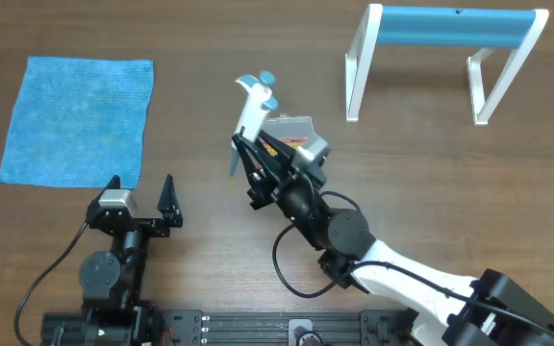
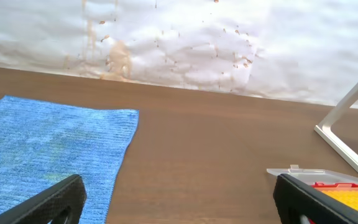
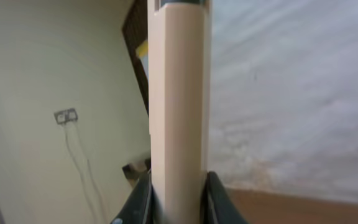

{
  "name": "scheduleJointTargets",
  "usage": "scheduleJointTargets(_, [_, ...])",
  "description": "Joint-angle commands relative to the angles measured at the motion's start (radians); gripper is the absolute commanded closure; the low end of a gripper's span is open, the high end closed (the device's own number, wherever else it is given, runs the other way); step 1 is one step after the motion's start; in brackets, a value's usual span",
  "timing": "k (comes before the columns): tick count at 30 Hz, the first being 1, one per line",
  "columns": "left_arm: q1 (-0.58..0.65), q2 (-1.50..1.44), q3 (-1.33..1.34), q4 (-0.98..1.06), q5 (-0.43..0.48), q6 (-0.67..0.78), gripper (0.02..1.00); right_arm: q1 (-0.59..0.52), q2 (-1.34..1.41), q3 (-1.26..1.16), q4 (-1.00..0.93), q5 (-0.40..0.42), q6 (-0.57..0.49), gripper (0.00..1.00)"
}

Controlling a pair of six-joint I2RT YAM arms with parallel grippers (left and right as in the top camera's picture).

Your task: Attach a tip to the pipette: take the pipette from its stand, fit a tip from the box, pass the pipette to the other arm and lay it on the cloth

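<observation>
Lab bench (image 1: 412, 183): pipette (image 1: 252, 113), tip box (image 2: 344, 190), stand (image 1: 450, 27)

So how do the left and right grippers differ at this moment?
The left gripper is open and empty; the right gripper is shut on the pipette. The left sits beside the cloth; the right is near the tip box in the top view. Both are black two-finger grippers.

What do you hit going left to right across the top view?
cloth → left gripper → pipette → stand
</observation>
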Motion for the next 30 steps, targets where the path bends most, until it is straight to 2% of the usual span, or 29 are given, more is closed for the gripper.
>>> scheduleJointTargets(1, [0.003,-0.005,-0.002,-0.006,-0.014,0.013,0.042,0.003,-0.011,0.014,-0.129,-0.024,0.454,0.925])
scheduleJointTargets(3, [0.003,-0.005,-0.002,-0.006,-0.014,0.013,0.04,0.003,-0.011,0.014,-0.102,-0.019,0.582,0.925])
scheduleJointTargets(5, [0.003,-0.005,-0.002,-0.005,0.025,-0.034,0.04,0.002,-0.011,0.014,-0.098,0.018,0.583,0.928])
scheduleJointTargets(6, [0.003,-0.005,-0.002,0.0,0.064,-0.109,0.04,0.0,-0.011,0.014,-0.104,0.072,0.583,0.928])
scheduleJointTargets(8, [0.003,-0.005,-0.002,0.007,0.137,-0.532,0.04,0.0,-0.011,0.014,-0.096,0.139,0.583,0.93])
scheduleJointTargets(10, [0.003,-0.005,-0.002,0.008,0.157,-0.924,0.04,0.0,-0.011,0.014,-0.086,0.15,0.583,0.928])
scheduleJointTargets(11, [0.003,-0.005,-0.002,0.009,0.156,-0.986,0.042,0.0,-0.011,0.013,-0.087,0.155,0.582,0.928])
scheduleJointTargets(14, [0.003,-0.005,-0.002,0.006,0.058,-0.998,0.04,0.0,-0.011,0.007,-0.063,0.194,0.583,0.928])
scheduleJointTargets(16, [0.003,-0.005,-0.002,0.003,0.036,-1.037,0.04,0.002,-0.011,0.007,-0.04,0.179,0.588,0.925])
scheduleJointTargets(19, [0.003,-0.004,-0.002,0.022,0.172,-0.991,0.04,0.001,-0.011,0.007,-0.106,0.035,0.589,0.928])
scheduleJointTargets(20, [0.003,-0.004,-0.002,0.041,0.217,-0.959,0.04,-0.005,-0.011,0.007,-0.148,-0.04,0.578,0.925])
scheduleJointTargets(22, [0.009,-0.002,-0.002,0.051,0.319,-0.932,0.042,-0.039,-0.011,0.007,-0.217,-0.252,0.579,0.928])
scheduleJointTargets(23, [0.023,0.006,-0.002,0.051,0.388,-0.925,0.042,-0.071,-0.011,0.007,-0.219,-0.41,0.583,0.928])
scheduleJointTargets(26, [0.134,0.08,0.005,0.156,0.678,-0.911,0.04,-0.163,-0.013,0.007,-0.217,-0.71,0.625,0.928])
scheduleJointTargets(27, [0.158,0.101,0.017,0.179,0.734,-0.911,0.04,-0.182,-0.013,0.007,-0.228,-0.769,0.637,0.928])
scheduleJointTargets(30, [0.248,0.261,0.112,0.241,1.033,-0.885,0.04,-0.212,-0.013,0.007,-0.36,-0.896,0.667,0.928])
